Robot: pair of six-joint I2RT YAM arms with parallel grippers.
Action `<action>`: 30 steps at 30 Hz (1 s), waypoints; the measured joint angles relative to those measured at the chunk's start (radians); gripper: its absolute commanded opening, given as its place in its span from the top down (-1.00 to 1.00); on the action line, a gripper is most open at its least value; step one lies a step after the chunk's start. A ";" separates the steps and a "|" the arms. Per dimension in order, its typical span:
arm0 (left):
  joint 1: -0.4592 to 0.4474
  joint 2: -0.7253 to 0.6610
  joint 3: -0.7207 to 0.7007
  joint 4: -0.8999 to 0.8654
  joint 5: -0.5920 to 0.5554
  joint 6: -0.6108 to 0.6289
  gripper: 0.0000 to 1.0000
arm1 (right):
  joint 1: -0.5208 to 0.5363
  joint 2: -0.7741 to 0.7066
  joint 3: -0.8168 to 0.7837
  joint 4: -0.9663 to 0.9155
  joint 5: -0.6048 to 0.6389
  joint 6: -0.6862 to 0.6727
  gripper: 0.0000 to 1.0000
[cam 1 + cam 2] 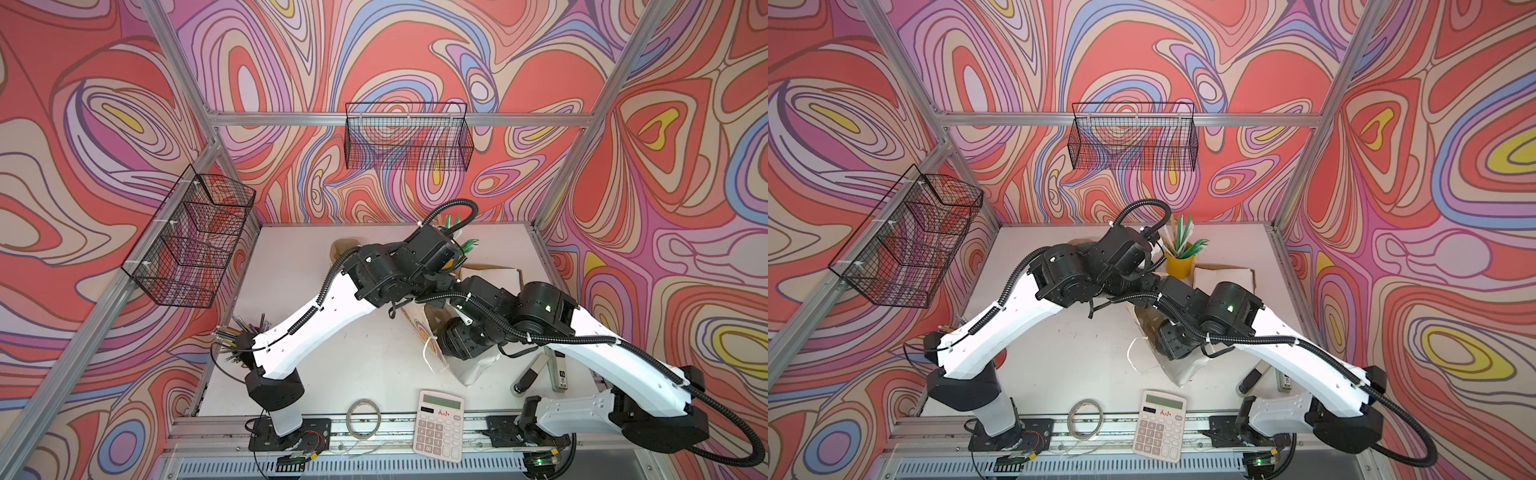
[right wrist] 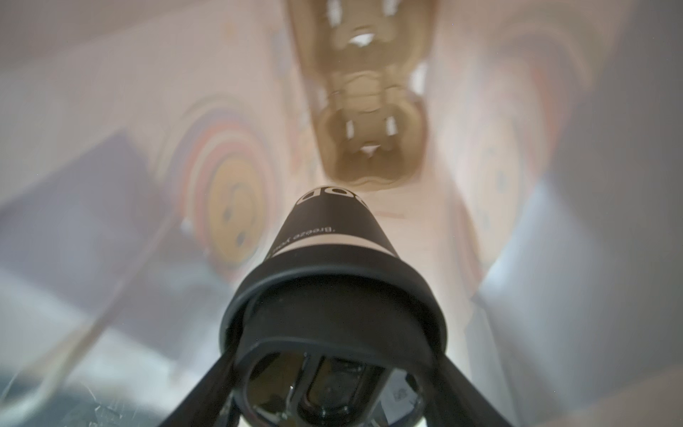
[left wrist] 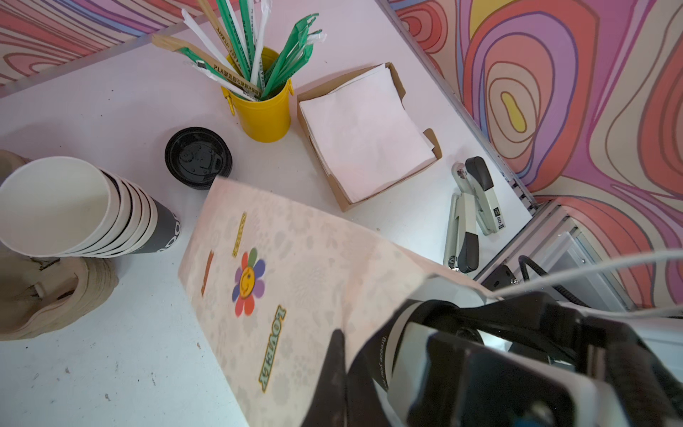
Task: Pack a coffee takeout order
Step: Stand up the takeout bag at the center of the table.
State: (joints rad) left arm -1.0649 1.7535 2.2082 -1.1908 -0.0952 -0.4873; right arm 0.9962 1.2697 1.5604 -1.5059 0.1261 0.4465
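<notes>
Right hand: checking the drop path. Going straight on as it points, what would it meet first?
Probably the pulp carrier, its nearer well: the right hand, gripping the black lidded cup, points down the paper bag at it. Depth is unclear.

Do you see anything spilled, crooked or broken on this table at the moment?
Nothing is spilled or broken. The lidded cup is held by the right gripper inside the bag, above the carrier at its bottom. Only a black lid lies alone on the table beside the yellow pot.
</notes>
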 measured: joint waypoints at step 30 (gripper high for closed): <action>0.190 0.069 -0.172 0.138 0.170 0.103 0.88 | -0.016 0.109 -0.047 0.006 -0.006 -0.046 -0.31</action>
State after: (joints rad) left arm -0.8745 1.8225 2.0357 -1.0527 0.0746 -0.3847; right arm 0.9806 1.3792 1.5135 -1.4998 0.1200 0.4004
